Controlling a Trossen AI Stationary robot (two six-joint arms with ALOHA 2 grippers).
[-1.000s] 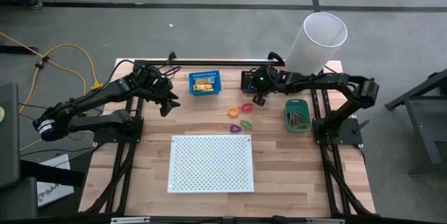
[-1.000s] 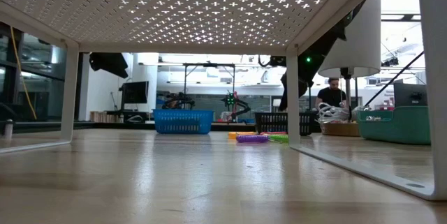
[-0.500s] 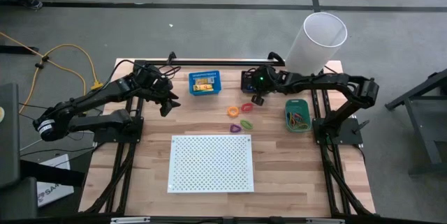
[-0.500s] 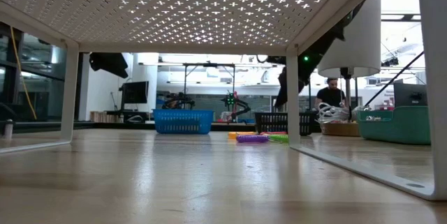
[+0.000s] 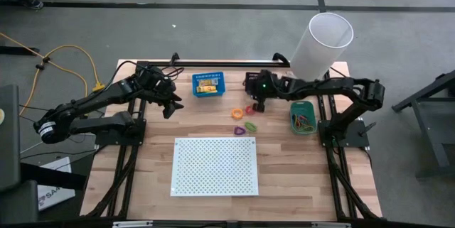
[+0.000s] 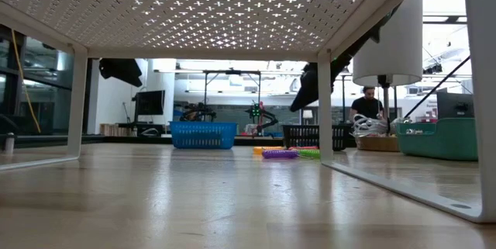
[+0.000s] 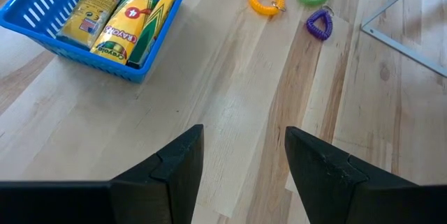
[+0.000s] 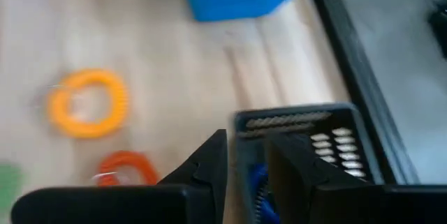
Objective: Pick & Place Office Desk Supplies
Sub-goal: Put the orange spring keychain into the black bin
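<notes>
Yellow packets point(image 7: 126, 25) lie in the blue bin point(image 5: 207, 84). An orange loop point(image 5: 237, 113), a red loop point(image 5: 251, 109), a green loop point(image 5: 251, 125) and a purple loop point(image 5: 238, 130) lie flat on the wood. Rubber bands point(image 5: 303, 120) fill the green bin point(image 5: 291, 107). My right gripper point(image 5: 257, 105) hangs open at the near side of the black bin point(image 8: 300, 137), above the red loop point(image 8: 126, 168). A blue coil point(image 8: 260, 189) shows between its fingers, seemingly inside that bin. My left gripper point(image 7: 244, 130) waits open, left of the blue bin.
A large white perforated board point(image 5: 215, 165) stands on legs over the near middle of the table. A tall white cylinder point(image 5: 327, 40) stands at the far right corner. Bare wood lies between the loops and my left gripper.
My right gripper has swung a little toward the table's left edge and the loops, away from the black bin, with its wrist rolling. My left arm has kept still.
</notes>
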